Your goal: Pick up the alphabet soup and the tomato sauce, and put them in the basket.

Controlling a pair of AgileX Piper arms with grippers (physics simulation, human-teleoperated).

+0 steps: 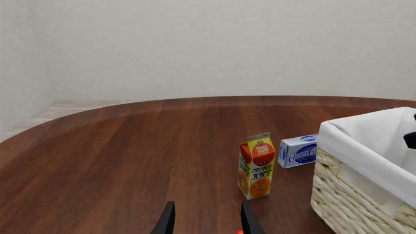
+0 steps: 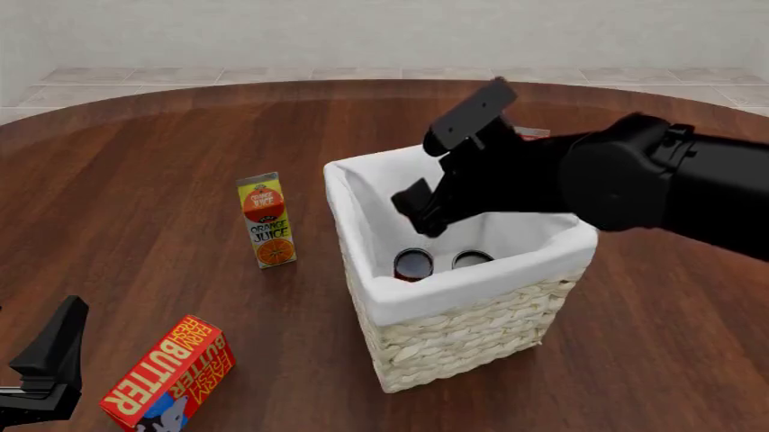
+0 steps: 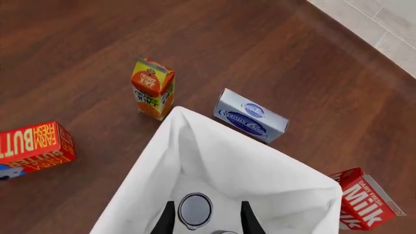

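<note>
The basket [image 2: 481, 333] stands mid-table, its white lining folded over the rim. Two cans stand upright on its floor: the red-rimmed, dark-topped tomato sauce [image 2: 412, 264] and, beside it, the alphabet soup [image 2: 471, 259]. My right gripper [image 2: 420, 209] hangs open over the basket's mouth with nothing between its fingers. In the right wrist view a greyish can top [image 3: 195, 209] lies far below the open gripper [image 3: 206, 220]; I cannot tell which can it is. My left gripper [image 1: 206, 222] is open and empty, low at the table's near left [image 2: 49, 360].
An orange juice carton [image 2: 266, 220] stands left of the basket. A butter box [image 2: 168, 373] lies near my left gripper. A cream cheese box [image 3: 250, 117] sits behind the basket. A milk carton [image 3: 364, 200] lies at its far right.
</note>
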